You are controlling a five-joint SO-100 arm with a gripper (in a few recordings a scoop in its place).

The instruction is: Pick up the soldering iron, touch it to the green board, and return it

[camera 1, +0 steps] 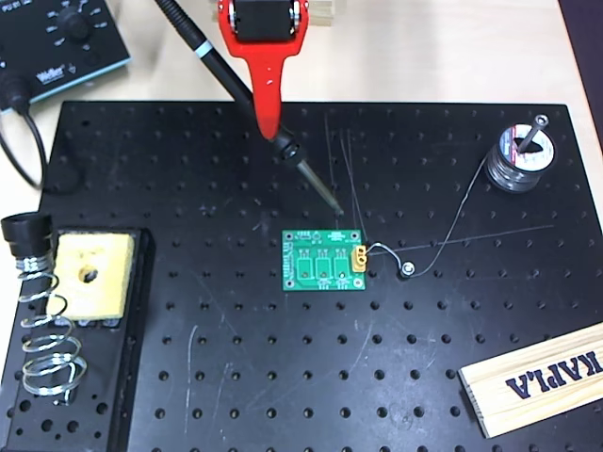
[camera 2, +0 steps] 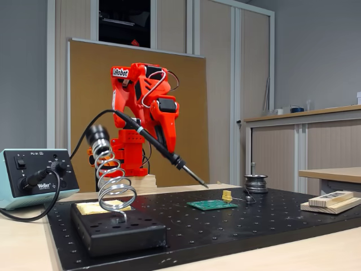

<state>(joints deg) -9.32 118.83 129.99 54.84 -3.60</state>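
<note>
Red claw [camera 1: 275, 127] pinching soldering iron [camera 1: 236, 83] mid-shaft, tilted so tip points down toward green board [camera 1: 325, 261]. Tip in air, not touching yet. Spring holder [camera 1: 45, 330] waits empty.

In the overhead view, green board [camera 1: 325, 260] mid-plate [camera 1: 236, 377], soldering iron [camera 1: 245, 94] slanting above it, spring holder [camera 1: 47, 320] and sponge [camera 1: 91, 275] left, solder spool [camera 1: 516, 160] right, wooden block [camera 1: 537, 381] lower right.

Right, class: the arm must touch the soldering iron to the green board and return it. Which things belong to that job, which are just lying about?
In the job: soldering iron, green board, gripper, spring holder.
Lying about: solder spool, wooden block, yellow sponge, Weller control box.
</note>
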